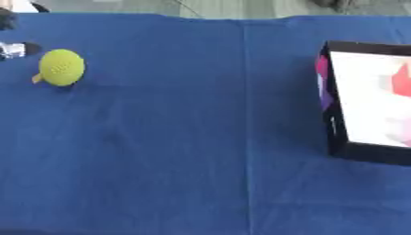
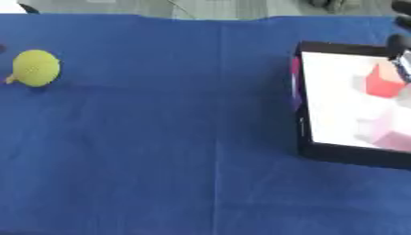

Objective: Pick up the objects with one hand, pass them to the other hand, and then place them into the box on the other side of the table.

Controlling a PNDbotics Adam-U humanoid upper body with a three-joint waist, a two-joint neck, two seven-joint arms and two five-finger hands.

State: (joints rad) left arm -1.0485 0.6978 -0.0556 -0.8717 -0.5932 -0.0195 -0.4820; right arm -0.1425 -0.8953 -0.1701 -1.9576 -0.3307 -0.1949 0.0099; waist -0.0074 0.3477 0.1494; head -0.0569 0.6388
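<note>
My left hand (image 1: 14, 49), fingers can't tell, sits just left of the round yellow-green rubbery ball (image 1: 61, 67); nearer than right.

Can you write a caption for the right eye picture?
Yellow-green ball waits on blue tablecloth; red block sits in box.

I see a round yellow-green ball-like object (image 1: 62, 67) with a small yellow nub on its left side, resting well to the left of the black-walled open box (image 2: 305, 137), whose pale interior holds a red block (image 2: 384, 82).
</note>
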